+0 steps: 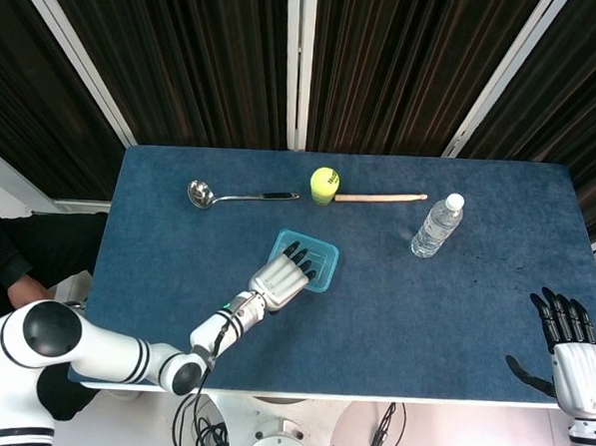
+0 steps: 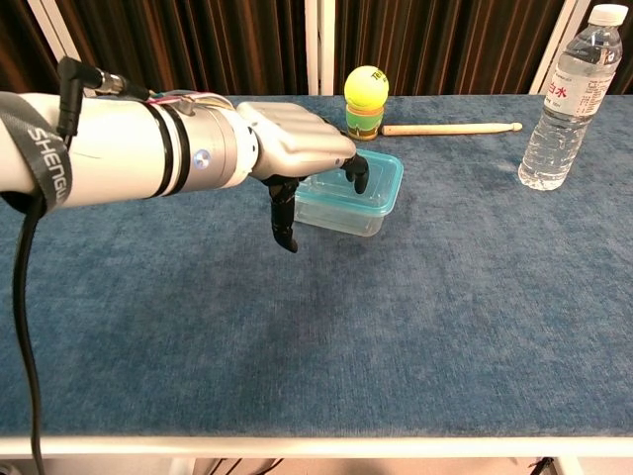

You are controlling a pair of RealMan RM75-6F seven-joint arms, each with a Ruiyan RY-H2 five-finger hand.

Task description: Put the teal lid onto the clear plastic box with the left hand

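The teal lid (image 2: 382, 178) lies on top of the clear plastic box (image 2: 348, 216) near the middle of the blue table (image 2: 396, 327). My left hand (image 2: 297, 148) is stretched flat over the lid's near side, palm down. Its fingertips (image 2: 358, 176) touch the lid, and its thumb hangs down beside the box's left wall. It holds nothing. From above, the left hand (image 1: 282, 280) covers the front left part of the lid (image 1: 318, 252). My right hand (image 1: 569, 349) hovers with spread fingers off the table's front right corner, empty.
A tennis ball (image 2: 366, 85) on a small green stand and a wooden drumstick (image 2: 450, 128) lie just behind the box. A water bottle (image 2: 570, 94) stands at the back right. A metal ladle (image 1: 229, 194) lies at the back left.
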